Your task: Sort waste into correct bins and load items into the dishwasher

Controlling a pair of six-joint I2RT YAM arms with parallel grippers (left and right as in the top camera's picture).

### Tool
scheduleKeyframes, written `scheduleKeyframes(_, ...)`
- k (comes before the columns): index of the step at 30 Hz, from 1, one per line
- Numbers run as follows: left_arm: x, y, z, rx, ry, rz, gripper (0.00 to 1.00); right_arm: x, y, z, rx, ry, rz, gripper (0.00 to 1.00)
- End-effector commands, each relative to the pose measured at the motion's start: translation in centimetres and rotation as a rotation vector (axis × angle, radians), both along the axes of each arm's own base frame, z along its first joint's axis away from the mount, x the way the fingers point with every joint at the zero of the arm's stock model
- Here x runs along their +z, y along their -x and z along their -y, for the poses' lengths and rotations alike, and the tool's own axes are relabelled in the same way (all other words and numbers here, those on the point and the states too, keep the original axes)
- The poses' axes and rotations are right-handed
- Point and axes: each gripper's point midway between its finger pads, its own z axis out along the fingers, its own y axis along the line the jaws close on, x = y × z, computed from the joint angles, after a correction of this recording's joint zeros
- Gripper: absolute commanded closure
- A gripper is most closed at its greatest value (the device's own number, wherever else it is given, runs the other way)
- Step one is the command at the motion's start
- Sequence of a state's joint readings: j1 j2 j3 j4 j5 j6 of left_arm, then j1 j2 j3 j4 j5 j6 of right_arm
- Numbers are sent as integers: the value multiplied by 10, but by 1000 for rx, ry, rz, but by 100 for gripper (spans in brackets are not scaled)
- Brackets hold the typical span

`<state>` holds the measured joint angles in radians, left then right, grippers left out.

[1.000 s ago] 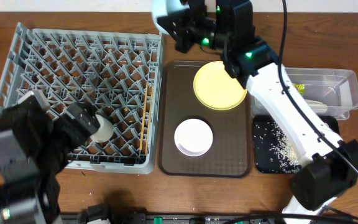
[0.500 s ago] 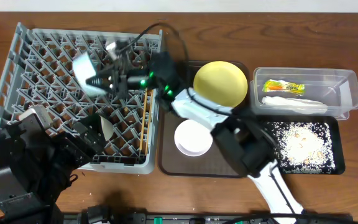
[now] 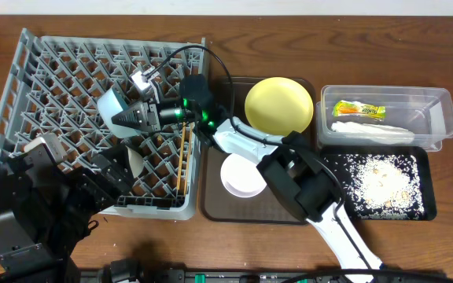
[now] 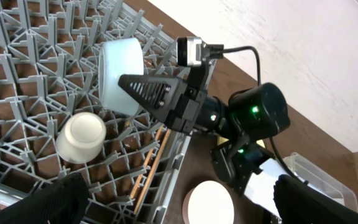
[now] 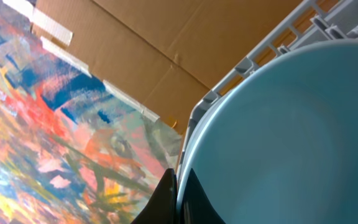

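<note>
My right gripper [image 3: 132, 118] is shut on the rim of the light blue bowl [image 3: 113, 103] and holds it tilted on its side over the middle of the grey dish rack [image 3: 22, 86]. The right wrist view shows the rim pinched between the fingers [image 5: 180, 194] and the bowl [image 5: 291, 137] filling the frame. My left gripper [image 4: 179, 208] is open and empty above the rack's front, near the small white cup [image 3: 134, 163]. Chopsticks [image 3: 184, 153] lie in the rack. The yellow plate [image 3: 278, 104] and white bowl [image 3: 243, 174] sit on the brown tray.
The brown serving tray [image 3: 297, 204] lies right of the rack. The clear tub [image 3: 439, 118] holds the snack wrapper [image 3: 359, 110] and napkin [image 3: 372, 128]. The black tray [image 3: 333, 196] holds rice [image 3: 380, 179]. My right arm stretches across the brown tray.
My right arm swung left from above the yellow plate, carrying the blue bowl over the rack, then lowered it a lot. My left arm shifted slightly a second ago, then held still.
</note>
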<state>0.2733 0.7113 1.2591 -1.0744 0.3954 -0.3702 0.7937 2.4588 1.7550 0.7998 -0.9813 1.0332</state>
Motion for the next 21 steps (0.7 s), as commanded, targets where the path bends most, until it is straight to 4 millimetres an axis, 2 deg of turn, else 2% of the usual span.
scheduleKeyframes(1, 6, 1, 2, -5, 9, 16, 2, -10, -3, 3, 1, 32, -42, 99)
scheduleKeyframes(9, 6, 1, 2, -5, 9, 16, 2, 23, 4, -8, -32, -76, -93, 99)
scheduleKeyframes(12, 6, 1, 2, -5, 9, 16, 2, 21, 5, -9, -30, -68, -97, 99)
scheduleKeyframes(18, 6, 1, 2, -5, 9, 16, 3, -1, 2, -11, -42, 6, -119, 99)
scheduleKeyframes(21, 6, 1, 2, -5, 8, 17, 2, -5, 2, -11, -43, 15, -119, 99)
